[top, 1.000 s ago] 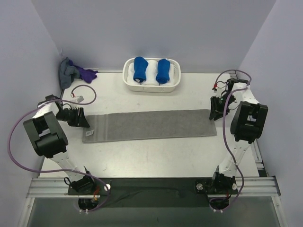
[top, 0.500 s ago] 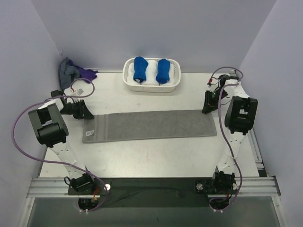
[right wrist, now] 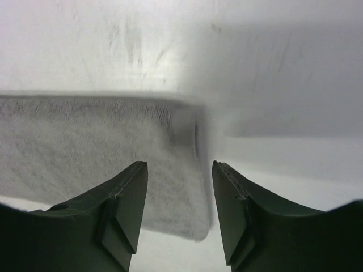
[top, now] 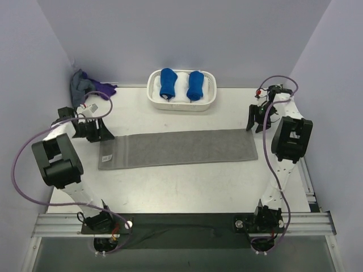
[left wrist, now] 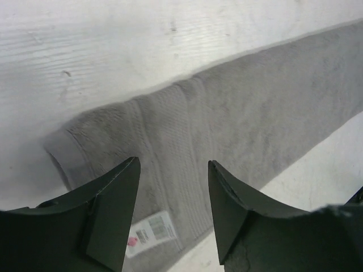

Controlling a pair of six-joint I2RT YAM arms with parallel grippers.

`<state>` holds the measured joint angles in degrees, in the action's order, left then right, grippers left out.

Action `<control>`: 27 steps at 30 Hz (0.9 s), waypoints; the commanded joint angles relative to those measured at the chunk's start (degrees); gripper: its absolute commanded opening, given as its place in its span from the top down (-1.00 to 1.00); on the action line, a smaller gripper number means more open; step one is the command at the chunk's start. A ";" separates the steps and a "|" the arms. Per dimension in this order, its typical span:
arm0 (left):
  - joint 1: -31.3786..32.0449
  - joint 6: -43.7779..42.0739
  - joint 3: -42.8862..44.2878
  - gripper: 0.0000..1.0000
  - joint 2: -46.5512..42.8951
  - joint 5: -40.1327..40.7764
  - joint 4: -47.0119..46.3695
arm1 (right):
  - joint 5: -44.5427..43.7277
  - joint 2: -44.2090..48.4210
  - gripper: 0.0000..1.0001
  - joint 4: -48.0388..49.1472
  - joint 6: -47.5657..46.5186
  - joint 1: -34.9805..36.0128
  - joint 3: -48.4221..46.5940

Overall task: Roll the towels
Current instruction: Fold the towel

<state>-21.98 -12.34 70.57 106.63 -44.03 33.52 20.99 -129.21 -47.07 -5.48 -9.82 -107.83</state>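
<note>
We see a white desk enclosed by pale lavender walls, evenly lit, a metal rail along its near edge.

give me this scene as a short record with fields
towel: grey, flat in a long strip across the table, unrolled, white label at its left end
left end effector: open, by the towel's left end, holding nothing
right end effector: open, by the towel's right end, holding nothing
basket: white, at the far edge, two blue rolls inside
far left corner: grey and purple cloths bunched

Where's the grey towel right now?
In the top view, the towel lies flat mid-table, nearer than the basket, spanning between the left pincer and right pincer.
</note>
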 commanded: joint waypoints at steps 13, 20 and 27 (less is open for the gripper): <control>0.79 -2.07 -6.31 -0.34 -22.69 -0.09 -2.49 | -7.19 12.58 0.02 -1.10 0.73 1.12 18.88; 1.32 -3.57 -8.43 -0.34 -24.98 1.67 -2.93 | -10.27 9.24 0.03 1.54 1.17 4.02 19.68; 1.23 -2.96 -8.25 -0.35 -24.54 1.67 -3.02 | -12.73 6.16 0.13 1.37 2.13 7.54 18.89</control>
<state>-21.02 -14.44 61.84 83.37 -42.22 32.29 9.45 -121.30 -44.05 -4.47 -3.25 -88.62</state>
